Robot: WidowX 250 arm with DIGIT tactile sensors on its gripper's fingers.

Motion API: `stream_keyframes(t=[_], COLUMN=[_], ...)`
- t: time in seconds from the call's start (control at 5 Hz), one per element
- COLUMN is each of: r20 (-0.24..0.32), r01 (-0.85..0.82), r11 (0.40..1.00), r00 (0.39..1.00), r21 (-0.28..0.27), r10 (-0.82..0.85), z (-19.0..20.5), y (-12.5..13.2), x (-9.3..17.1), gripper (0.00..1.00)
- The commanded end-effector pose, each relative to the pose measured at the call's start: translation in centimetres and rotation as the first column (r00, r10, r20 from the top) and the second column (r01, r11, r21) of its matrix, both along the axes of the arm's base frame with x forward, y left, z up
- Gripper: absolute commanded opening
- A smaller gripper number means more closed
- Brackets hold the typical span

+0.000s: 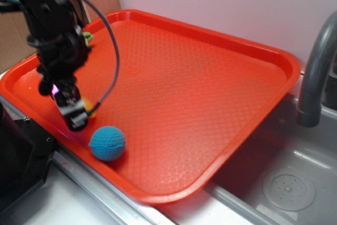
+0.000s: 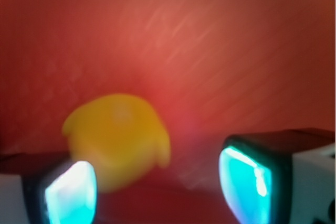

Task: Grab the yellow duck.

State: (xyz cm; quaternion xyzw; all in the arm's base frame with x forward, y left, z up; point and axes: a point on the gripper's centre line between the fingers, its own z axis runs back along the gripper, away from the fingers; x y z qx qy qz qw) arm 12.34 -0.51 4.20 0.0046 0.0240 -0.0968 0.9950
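Gripper (image 2: pixel 157 187) low over the red tray (image 1: pixel 210 77), near its left rim, jaws apart and empty | yellow duck (image 2: pixel 118 137) on the tray floor between the fingers, close against the left pad (image 2: pixel 71 192), clear of the right one | blue ball (image 1: pixel 107 143) just beside the gripper, toward the tray's front rim | grey faucet (image 1: pixel 316 72) well apart, beyond the tray's right rim

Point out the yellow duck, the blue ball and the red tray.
yellow duck (image 2: pixel 116 137): wrist view, middle of its blurred yellow body.
blue ball (image 1: pixel 107 143): exterior view, centre of its textured surface.
red tray (image 1: pixel 287 59): exterior view, raised rim at the far right corner.
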Motion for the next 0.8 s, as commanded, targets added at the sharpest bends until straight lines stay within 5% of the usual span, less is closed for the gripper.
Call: stream_keyframes(t=[0.0, 0.4, 0.6], r20=[0.042, 0.080, 0.043], r01=[-0.010, 0.077, 0.081], r11=[0.999, 0.997, 0.996], r00=[0.999, 0.994, 0.996], r21=[-0.033, -0.032, -0.043], r10=[0.012, -0.074, -0.079], z=[1.1, 0.2, -0.9], y=[0.2, -1.2, -1.5], x=[0.8, 4.2, 4.8], gripper=[1.00, 1.00, 1.00])
